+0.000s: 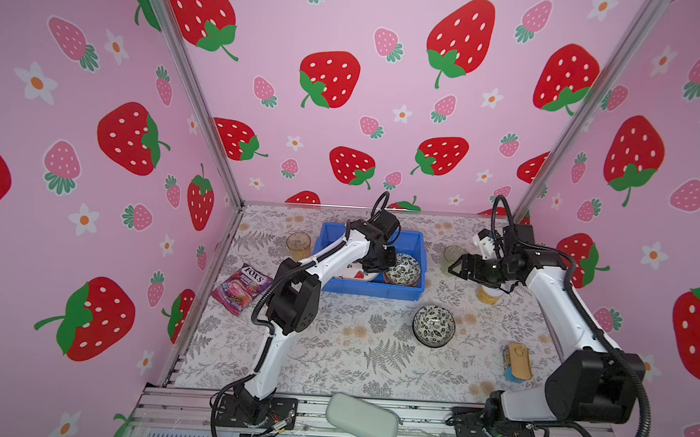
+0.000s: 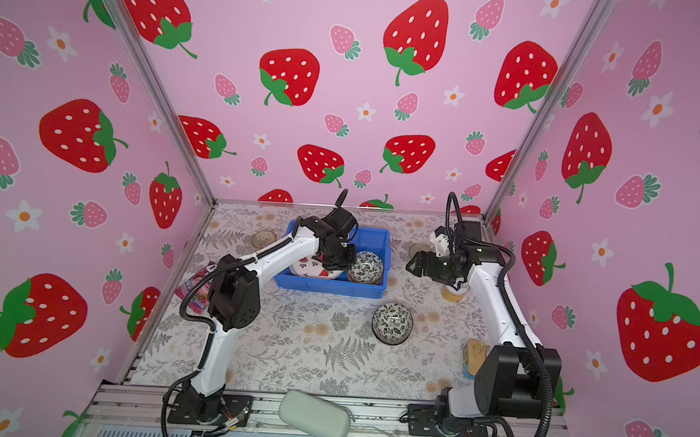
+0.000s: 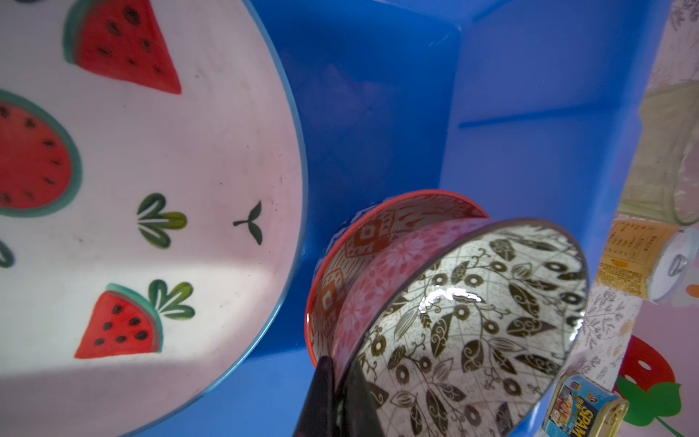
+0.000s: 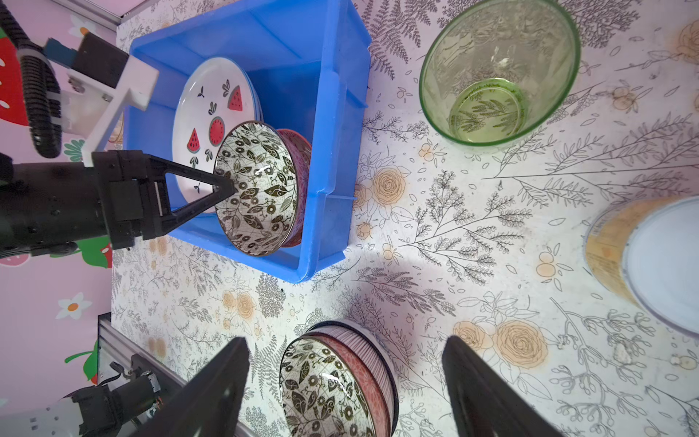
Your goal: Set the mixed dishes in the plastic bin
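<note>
The blue plastic bin (image 1: 377,292) stands at the back middle, holding a watermelon plate (image 1: 353,274) and an orange bowl (image 3: 363,234). My left gripper (image 3: 333,401) is shut on the rim of a black-white bowl (image 1: 403,269) that rests tilted inside the orange bowl. A second black-white bowl (image 1: 434,325) sits on the table in front of the bin, nested in a striped bowl. My right gripper (image 1: 453,269) hangs open right of the bin, beside the green tumbler (image 1: 451,257). An amber tumbler (image 1: 298,244) stands left of the bin.
A yellow can (image 1: 488,295) stands under the right arm, and a Spam tin (image 1: 518,361) lies at the right front. The purple candy bag (image 1: 242,288) lies at the left. A grey-green pouch (image 1: 361,419) rests on the front rail.
</note>
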You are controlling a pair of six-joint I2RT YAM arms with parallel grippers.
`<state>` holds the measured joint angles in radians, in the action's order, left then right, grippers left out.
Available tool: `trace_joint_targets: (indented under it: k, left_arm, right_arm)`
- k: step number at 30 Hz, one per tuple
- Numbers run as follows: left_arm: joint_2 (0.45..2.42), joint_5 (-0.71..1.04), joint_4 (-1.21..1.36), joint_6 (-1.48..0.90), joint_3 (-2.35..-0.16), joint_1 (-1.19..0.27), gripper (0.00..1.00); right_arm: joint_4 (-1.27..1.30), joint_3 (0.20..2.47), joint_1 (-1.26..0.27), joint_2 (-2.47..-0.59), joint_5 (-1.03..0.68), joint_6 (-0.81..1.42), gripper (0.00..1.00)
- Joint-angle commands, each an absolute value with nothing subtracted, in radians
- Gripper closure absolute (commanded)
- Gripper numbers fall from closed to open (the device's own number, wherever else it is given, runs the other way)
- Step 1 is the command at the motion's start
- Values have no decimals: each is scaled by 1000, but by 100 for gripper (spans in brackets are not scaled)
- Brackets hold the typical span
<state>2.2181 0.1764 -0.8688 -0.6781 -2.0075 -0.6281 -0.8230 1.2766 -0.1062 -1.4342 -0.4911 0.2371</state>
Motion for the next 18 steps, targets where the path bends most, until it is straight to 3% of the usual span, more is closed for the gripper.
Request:
trace_joint_targets:
  k: [1, 18]
  left_arm:
    - [2238, 197, -850, -686, -2052, -626, 95]
    - [2239, 205, -845, -689, -2033, -627, 75]
  right_arm:
    - [-825, 1292, -100, -1441, -499, 210, 17]
    - [-827, 1286, -99, -1428, -503, 210, 17]
